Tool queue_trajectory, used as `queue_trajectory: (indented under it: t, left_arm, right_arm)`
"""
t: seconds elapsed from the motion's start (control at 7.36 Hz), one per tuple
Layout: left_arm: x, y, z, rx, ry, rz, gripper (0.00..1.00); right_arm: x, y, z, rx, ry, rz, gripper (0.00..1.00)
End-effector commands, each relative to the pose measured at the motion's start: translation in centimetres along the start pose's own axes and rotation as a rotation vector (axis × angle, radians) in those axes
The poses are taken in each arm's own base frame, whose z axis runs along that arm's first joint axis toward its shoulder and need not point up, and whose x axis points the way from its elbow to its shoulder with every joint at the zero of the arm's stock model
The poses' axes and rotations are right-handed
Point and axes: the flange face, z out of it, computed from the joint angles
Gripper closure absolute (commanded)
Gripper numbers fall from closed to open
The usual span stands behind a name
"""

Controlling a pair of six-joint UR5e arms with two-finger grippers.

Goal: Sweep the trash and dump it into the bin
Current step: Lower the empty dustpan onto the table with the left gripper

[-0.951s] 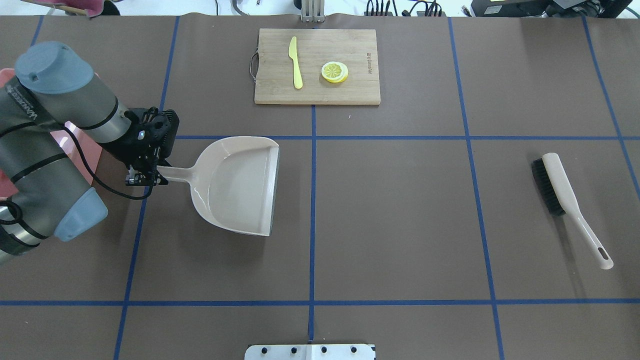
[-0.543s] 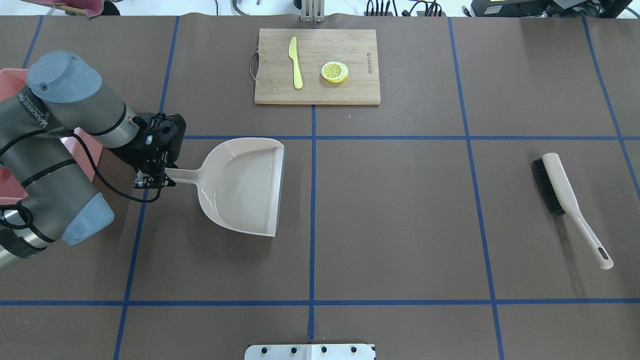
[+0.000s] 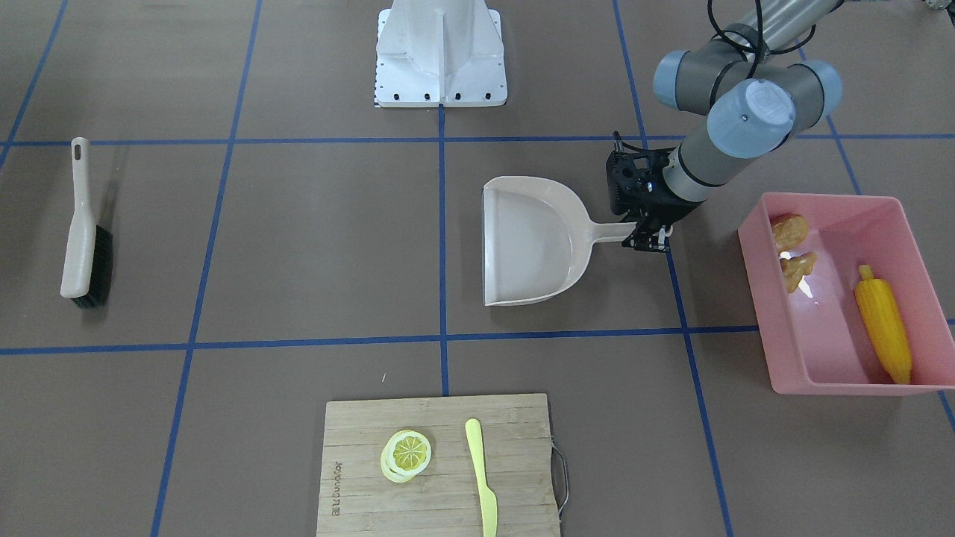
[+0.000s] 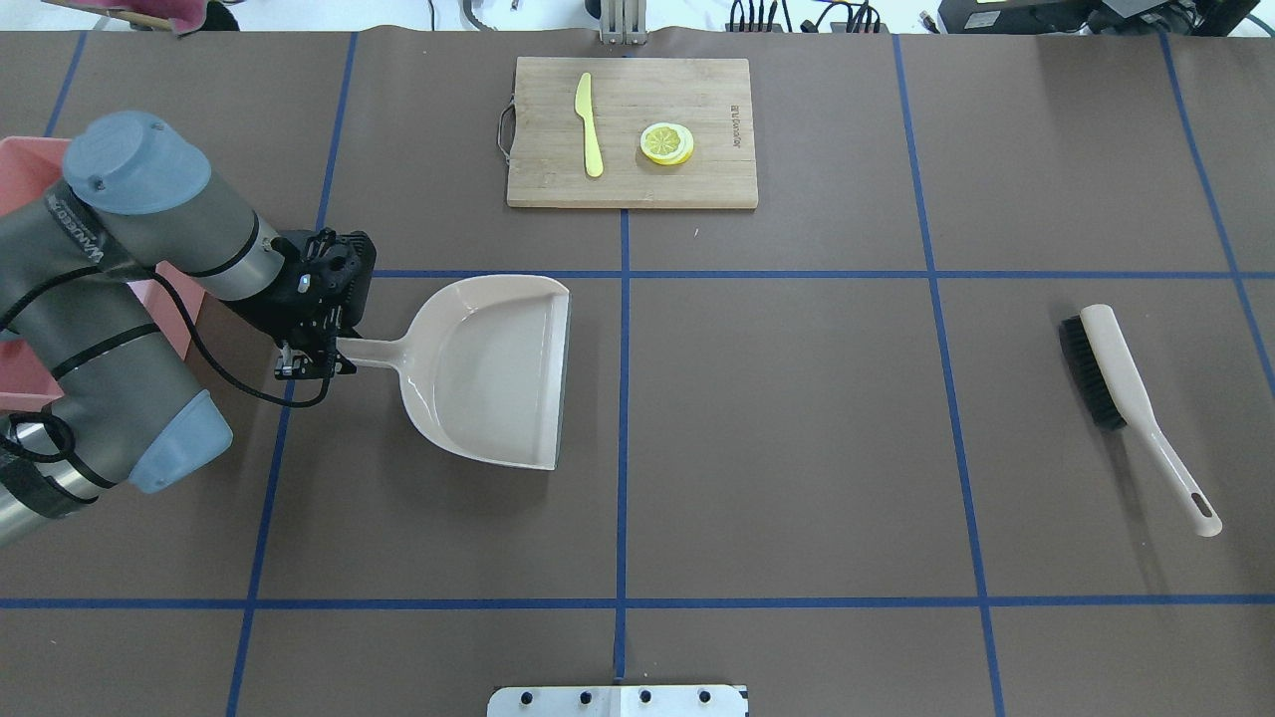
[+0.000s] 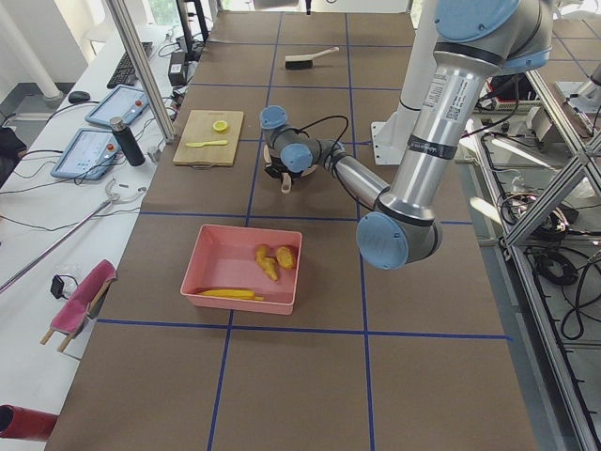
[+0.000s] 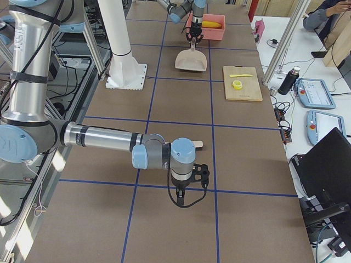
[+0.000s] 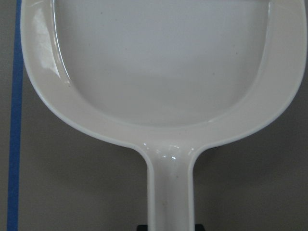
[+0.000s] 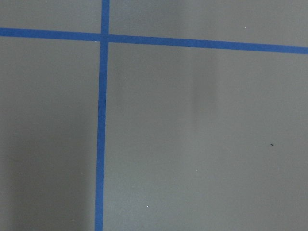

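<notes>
The pink bin (image 3: 755, 250) stands on my left side of the table. In it lie the yellow corn cob (image 3: 884, 324), the brown potato (image 3: 789, 230) and the tan ginger root (image 3: 797, 267). My left gripper (image 4: 314, 354) is shut on the handle of the beige dustpan (image 4: 493, 368), between the bin and the table's middle. The pan is empty in the left wrist view (image 7: 159, 57). My right gripper (image 6: 186, 192) shows clearly only in the exterior right view, low over bare table. It is wide open.
A beige brush (image 4: 1116, 383) with black bristles lies on the right of the table. A wooden cutting board (image 4: 707, 184) at the far middle holds a pale yellow knife (image 4: 589, 124) and a lemon slice (image 4: 666, 142).
My left arm has carried the dustpan a little to the right, away from the bin, and turned it slightly. Nothing else has moved.
</notes>
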Motion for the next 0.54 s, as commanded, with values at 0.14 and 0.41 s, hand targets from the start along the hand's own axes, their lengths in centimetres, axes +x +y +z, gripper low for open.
queue_trajectory:
  t: [0.14,0.41]
  left_arm:
    - [0.05,-0.16,0.08,0.012,-0.008,0.012,0.04]
    - [0.14,-0.3,-0.74,0.021,-0.019,0.011,0.02]
  right_arm:
    - [0.01,0.0,0.0,0.0,0.002,0.0,0.0]
    - [0.0,0.0,0.0,0.0,0.0,0.0,0.0]
